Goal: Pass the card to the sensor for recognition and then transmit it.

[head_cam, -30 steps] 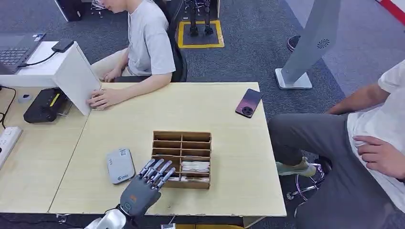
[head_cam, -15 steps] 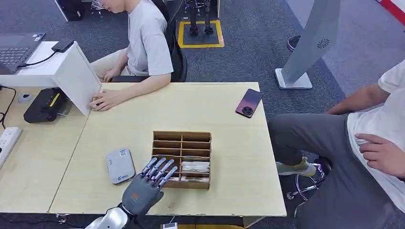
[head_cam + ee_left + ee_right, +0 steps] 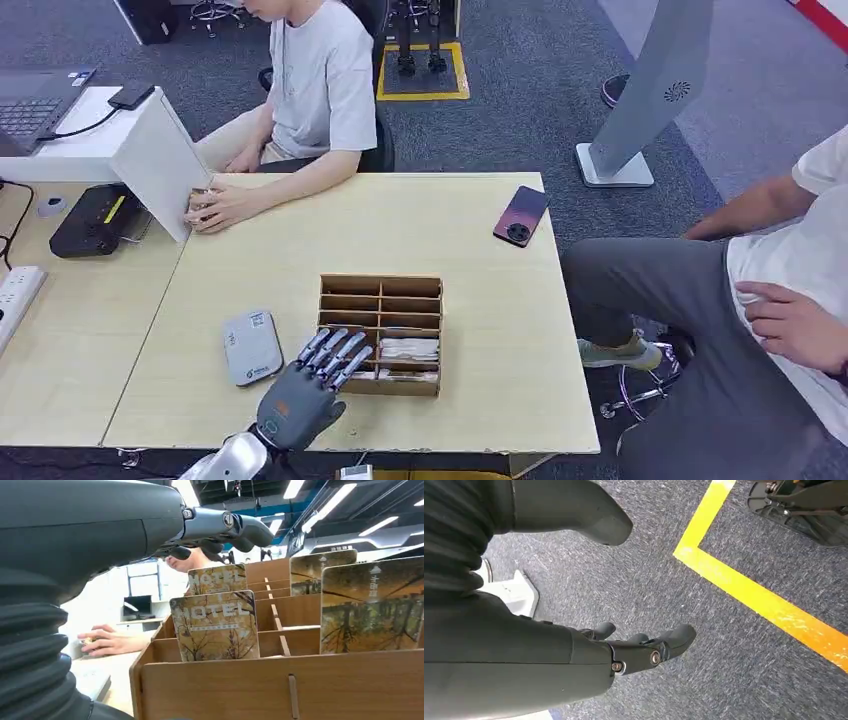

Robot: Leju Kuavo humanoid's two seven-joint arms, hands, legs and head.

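Our left hand hovers at the near left corner of the wooden card box, fingers spread and reaching over its front rim, holding nothing. Our right hand hangs by our side above the grey carpet, fingers loosely apart and empty.

The step in hand, we judge, is picking 1 card. From the left wrist, the nearest hotel card stands upright in the front left slot, a second card behind it and 2 more in the slots to the other side. Our fingertips sit above and beyond the nearest card's top edge, not touching it.

To do this well, we should lower the fingers straight onto that top edge, thumb on the near face and fingers on the far face, and pinch only the exposed strip. We should lift vertically so the card clears the divider without tipping the light box. The card reader lies just left of the box, so a short carry should do.
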